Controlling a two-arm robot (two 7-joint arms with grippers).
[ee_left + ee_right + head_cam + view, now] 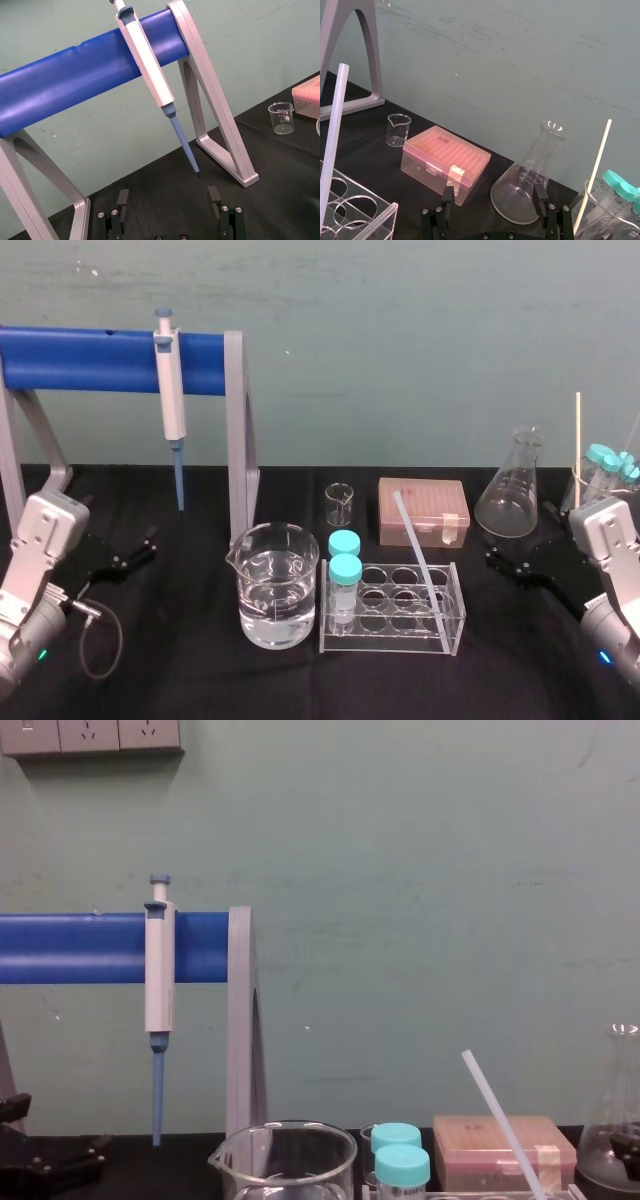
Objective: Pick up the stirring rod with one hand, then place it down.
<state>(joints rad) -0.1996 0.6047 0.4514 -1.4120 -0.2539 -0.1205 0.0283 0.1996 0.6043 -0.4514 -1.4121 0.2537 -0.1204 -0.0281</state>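
Rod: the stirring rod [418,552] leaned tilted in the clear rack [392,640], lower centre of the head view, top end toward the pink box [437,502].
Right side: the right gripper [515,562] sat low near the right edge, fingers spread, holding nothing.
Left side: the left gripper [132,554] was parked lower left, also spread and empty.
Tip: the right one looked closer. It'd probably do best pinching the rod's free upper part and lifting along the slant.

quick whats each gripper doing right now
Left gripper: open, empty, in front of the pipette stand.
Right gripper: open, empty, in front of the flask.
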